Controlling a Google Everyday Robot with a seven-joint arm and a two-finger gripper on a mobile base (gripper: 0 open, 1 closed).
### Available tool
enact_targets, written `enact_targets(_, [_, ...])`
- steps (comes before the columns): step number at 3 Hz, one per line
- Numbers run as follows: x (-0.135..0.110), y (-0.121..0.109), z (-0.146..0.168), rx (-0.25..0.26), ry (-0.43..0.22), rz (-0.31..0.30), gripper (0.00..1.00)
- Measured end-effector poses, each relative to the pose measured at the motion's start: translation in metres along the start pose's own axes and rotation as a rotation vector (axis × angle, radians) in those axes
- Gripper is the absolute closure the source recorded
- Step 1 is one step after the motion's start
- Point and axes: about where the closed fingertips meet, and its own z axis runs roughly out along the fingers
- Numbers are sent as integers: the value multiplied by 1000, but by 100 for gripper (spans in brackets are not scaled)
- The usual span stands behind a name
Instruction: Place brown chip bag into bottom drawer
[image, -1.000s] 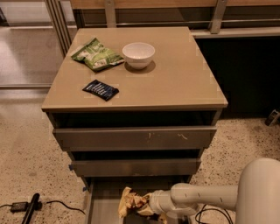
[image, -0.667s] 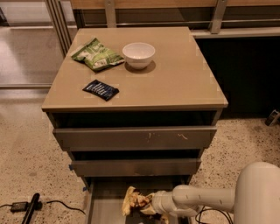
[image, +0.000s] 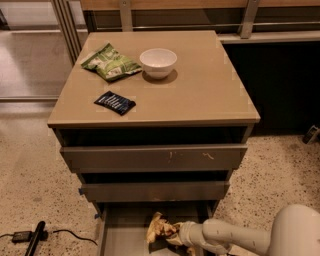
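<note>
The brown chip bag (image: 157, 227), crinkled with tan ends, sits over the open bottom drawer (image: 120, 235) at the foot of the cabinet. My gripper (image: 171, 234) reaches in from the right on a white arm and is shut on the bag's right end. The bag hangs just above or on the drawer floor, left of the gripper; I cannot tell whether it touches. The frame's lower edge cuts off the front of the drawer.
On the cabinet top (image: 210, 90) lie a green chip bag (image: 110, 62), a white bowl (image: 158, 62) and a small black packet (image: 115, 102). The two upper drawers (image: 155, 157) are slightly open. A black cable and plug (image: 30, 236) lie on the floor at left.
The gripper and the bag have shifted a little to the right and down over the drawer. Nothing on the cabinet top has moved.
</note>
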Motion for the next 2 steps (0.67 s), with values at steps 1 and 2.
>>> enact_targets(1, [18, -5, 14, 30, -18, 17, 100])
enact_targets(2, [19, -5, 15, 31, -18, 20, 74])
